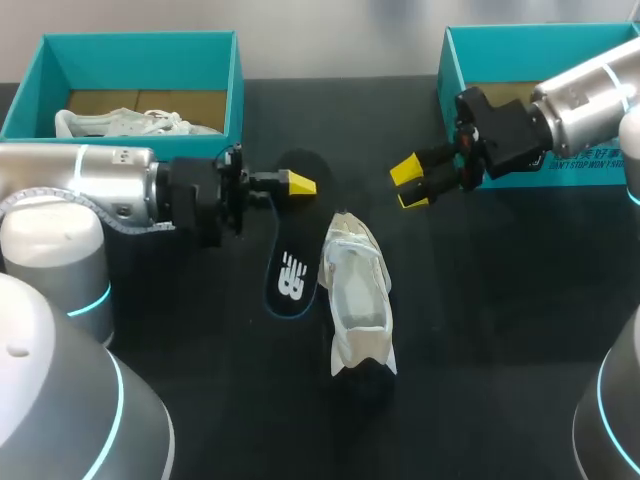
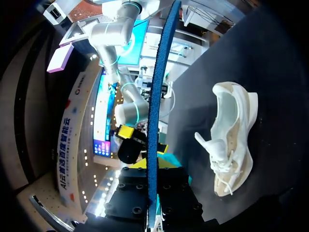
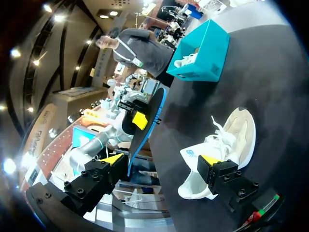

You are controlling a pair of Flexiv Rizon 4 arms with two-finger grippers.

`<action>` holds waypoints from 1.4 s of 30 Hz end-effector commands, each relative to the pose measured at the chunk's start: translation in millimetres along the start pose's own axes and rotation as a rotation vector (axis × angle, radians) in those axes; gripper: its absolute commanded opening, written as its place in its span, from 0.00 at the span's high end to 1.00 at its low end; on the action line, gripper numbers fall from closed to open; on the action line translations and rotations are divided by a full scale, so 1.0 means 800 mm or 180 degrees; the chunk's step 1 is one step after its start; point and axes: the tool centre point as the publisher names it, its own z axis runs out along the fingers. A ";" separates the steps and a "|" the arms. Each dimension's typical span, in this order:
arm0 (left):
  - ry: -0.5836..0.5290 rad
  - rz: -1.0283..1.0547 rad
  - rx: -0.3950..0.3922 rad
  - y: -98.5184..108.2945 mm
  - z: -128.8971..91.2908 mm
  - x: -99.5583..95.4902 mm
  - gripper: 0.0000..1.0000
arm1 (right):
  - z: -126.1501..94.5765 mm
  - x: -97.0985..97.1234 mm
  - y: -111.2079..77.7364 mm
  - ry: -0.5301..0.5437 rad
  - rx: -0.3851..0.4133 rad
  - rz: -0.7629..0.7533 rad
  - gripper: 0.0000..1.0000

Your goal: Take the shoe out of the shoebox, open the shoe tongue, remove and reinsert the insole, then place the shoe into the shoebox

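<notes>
Only your left wrist view shows the insole (image 2: 153,121) edge-on, pinched in the left end effector (image 2: 152,195); the right end effector (image 1: 412,186) hovers, fingers spread.

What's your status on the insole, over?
Left gripper shut on dark flat insole. Right gripper open, empty. White lace-up shoe lying beside insole. Nothing blocking shoe.

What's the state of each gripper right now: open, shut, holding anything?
Left gripper: shut on the insole.
Right gripper: open, holding nothing.
</notes>
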 end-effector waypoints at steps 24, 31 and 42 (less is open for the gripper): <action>-0.0039 -0.0303 0.0380 -0.113 -0.007 -0.022 1.00 | -0.030 -0.013 -0.089 -0.0964 0.0978 -0.1179 0.00; -0.0023 -0.0343 0.0515 -0.126 -0.001 -0.026 1.00 | -0.032 -0.020 -0.095 -0.0964 0.0976 -0.1486 0.00; -0.0320 -0.0878 0.1067 -0.172 -0.006 -0.024 1.00 | -0.030 -0.040 -0.161 -0.1460 0.1226 -0.2146 0.00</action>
